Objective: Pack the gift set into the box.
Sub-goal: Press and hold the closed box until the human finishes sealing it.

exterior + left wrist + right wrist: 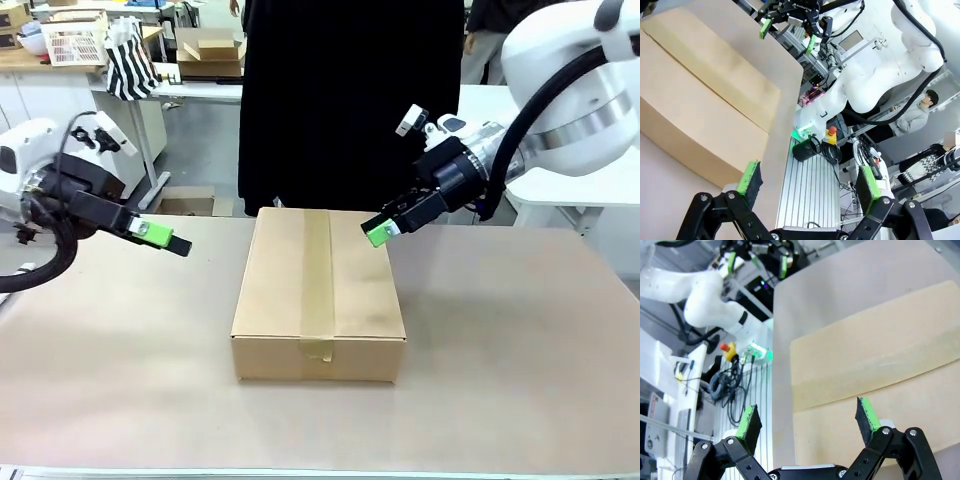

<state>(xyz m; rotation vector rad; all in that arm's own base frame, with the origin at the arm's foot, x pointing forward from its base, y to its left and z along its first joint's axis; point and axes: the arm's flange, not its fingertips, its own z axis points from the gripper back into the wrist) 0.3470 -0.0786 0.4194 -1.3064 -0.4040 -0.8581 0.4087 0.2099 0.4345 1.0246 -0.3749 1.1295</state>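
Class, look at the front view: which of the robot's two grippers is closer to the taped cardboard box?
The right gripper, hovering at the box's far right corner. The left gripper hangs well off to the box's left, over bare table.

Closed box [318, 292] sits between both hands, seemingly untouched.

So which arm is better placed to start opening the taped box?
Probably the right. The right gripper hovers open at the far right corner of the box, near the tape strip. The left gripper, also open, hangs well clear of the box's left side.
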